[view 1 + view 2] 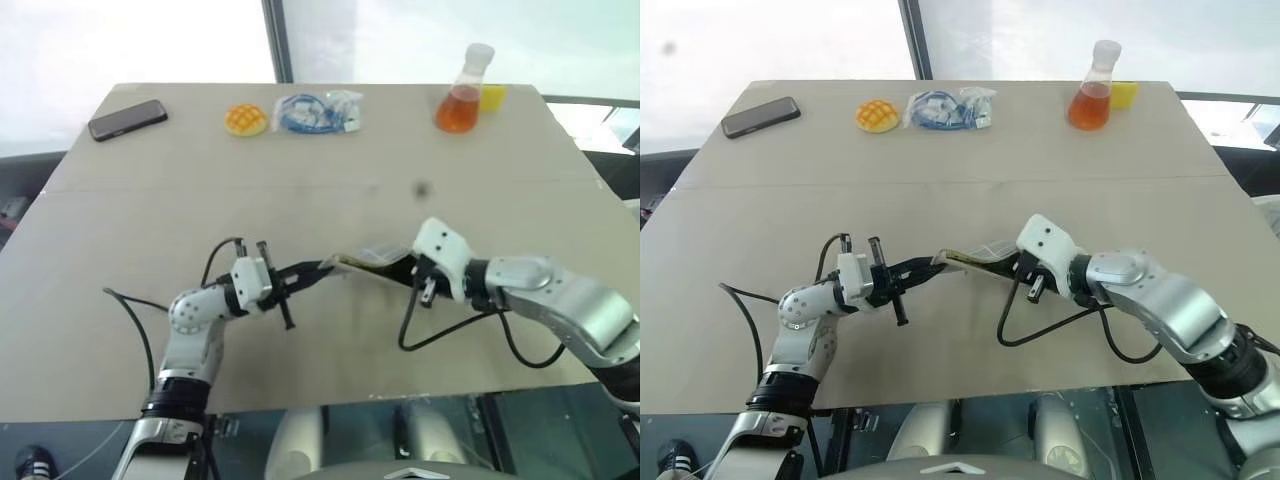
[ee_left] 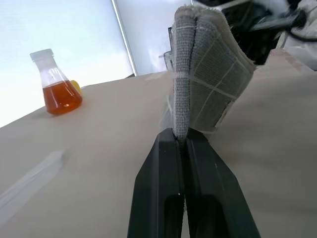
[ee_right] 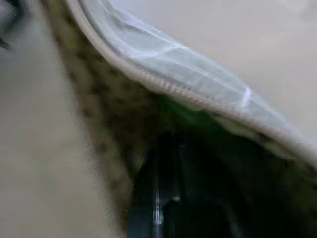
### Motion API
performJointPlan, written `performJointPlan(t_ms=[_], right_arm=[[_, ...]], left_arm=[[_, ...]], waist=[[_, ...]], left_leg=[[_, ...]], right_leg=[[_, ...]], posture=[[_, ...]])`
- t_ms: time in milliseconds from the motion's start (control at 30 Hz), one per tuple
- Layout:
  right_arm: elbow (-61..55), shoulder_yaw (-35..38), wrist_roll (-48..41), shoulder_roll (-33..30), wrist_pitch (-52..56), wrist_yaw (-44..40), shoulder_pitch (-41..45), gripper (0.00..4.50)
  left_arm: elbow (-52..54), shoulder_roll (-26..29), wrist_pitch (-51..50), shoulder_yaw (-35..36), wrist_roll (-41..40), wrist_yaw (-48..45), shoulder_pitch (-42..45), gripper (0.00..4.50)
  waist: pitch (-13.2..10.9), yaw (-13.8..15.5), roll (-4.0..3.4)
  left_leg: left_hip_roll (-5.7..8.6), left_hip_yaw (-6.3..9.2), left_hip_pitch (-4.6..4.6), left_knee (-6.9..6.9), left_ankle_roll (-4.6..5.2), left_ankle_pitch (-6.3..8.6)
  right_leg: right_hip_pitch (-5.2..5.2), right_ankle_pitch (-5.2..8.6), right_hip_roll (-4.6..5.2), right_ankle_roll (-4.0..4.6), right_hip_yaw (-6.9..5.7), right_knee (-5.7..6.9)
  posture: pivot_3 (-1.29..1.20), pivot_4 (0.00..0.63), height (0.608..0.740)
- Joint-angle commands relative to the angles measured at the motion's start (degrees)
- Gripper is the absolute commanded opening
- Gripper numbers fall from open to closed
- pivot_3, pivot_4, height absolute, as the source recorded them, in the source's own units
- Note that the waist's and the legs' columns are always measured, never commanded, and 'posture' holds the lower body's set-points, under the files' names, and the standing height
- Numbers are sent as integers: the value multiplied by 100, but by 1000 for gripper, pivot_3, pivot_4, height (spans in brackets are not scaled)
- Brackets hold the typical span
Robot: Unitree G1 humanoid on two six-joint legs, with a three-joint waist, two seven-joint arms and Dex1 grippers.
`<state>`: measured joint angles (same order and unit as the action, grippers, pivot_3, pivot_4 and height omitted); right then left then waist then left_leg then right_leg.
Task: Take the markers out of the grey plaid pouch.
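The grey plaid pouch (image 1: 368, 262) hangs just above the table's middle, held between my two grippers. My left gripper (image 1: 325, 268) is shut on one end of it; in the left wrist view its fingers (image 2: 168, 163) pinch the grey fabric (image 2: 208, 69) with white grid lines. My right gripper (image 1: 400, 268) reaches into the pouch's open mouth from the other end. The right wrist view looks inside past the zipper edge (image 3: 163, 84) and the yellowish-olive lining (image 3: 94, 94). A green patch (image 3: 193, 116) lies deep inside, too blurred to name. The markers are hidden.
Along the table's far edge lie a black phone (image 1: 128, 119), a yellow bun-shaped toy (image 1: 246, 120), a clear bag of blue cable (image 1: 318, 112), a flask of orange liquid (image 1: 462, 95) and a small yellow block (image 1: 492, 97). The table's front edge (image 1: 330, 400) is close below my arms.
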<state>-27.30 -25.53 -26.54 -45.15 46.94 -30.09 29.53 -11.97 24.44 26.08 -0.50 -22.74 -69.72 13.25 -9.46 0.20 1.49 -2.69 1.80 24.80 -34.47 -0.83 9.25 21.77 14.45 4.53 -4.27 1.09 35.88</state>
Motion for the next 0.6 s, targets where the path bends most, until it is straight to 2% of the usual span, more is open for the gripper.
performJointPlan(t_ms=[33, 67, 200, 333, 433, 533, 600], right_arm=[[390, -380, 1168, 152, -835, -27, 287, 2160], [494, -547, 1502, 159, -1079, -112, 339, 2641], [1208, -1240, 2880, 314, -2025, -194, 560, 2641], [2238, -1572, 3706, 860, -2762, -91, 679, 2641], [3228, -1537, 4150, 1433, -3461, 275, 753, 2641], [3973, -1215, 4150, 1951, -3982, 552, 732, 2641], [4206, -1025, 4080, 2057, -4248, 437, 629, 2098]], left_arm=[[208, -32, -43, -7, -157, -10, 24, 0], [214, -43, -54, -25, -158, -26, 27, 0], [328, -114, -146, -133, -169, -70, 33, 0], [386, -167, -190, -236, -191, -163, 50, 0], [396, -211, -234, -324, -213, -251, 52, 0], [430, -258, -304, -361, -239, -281, 47, 0], [424, -280, -346, -340, -236, -258, 60, 0]], waist=[[1, -18, 1], [0, -19, 1], [0, -32, 1], [1, -80, 2], [8, -109, 5], [16, -115, 13], [16, -112, 12]], left_leg=[[0, -1, 0, 0, 0, 0], [0, -2, 2, 2, 0, 0], [0, -1, 3, 8, 0, 0], [0, -2, 0, 9, -1, 0], [0, -1, -9, 7, -1, -1], [-6, 3, -20, 6, -2, -2], [-9, 4, -21, 5, -3, -2]], right_leg=[[0, 0, -1, 0, 0, 0], [0, -1, -1, -1, 1, 0], [0, -6, -4, -11, 1, 0], [-1, -6, -6, -11, 1, 2], [-6, -6, -8, -11, 2, 8], [-9, -5, -17, -8, 2, 13], [-10, -6, -19, -8, 3, 16]], posture=[[0, 150, 740], [0, 150, 740], [0, 150, 740], [0, 150, 740], [0, 150, 740], [0, 150, 740], [0, 150, 740]])
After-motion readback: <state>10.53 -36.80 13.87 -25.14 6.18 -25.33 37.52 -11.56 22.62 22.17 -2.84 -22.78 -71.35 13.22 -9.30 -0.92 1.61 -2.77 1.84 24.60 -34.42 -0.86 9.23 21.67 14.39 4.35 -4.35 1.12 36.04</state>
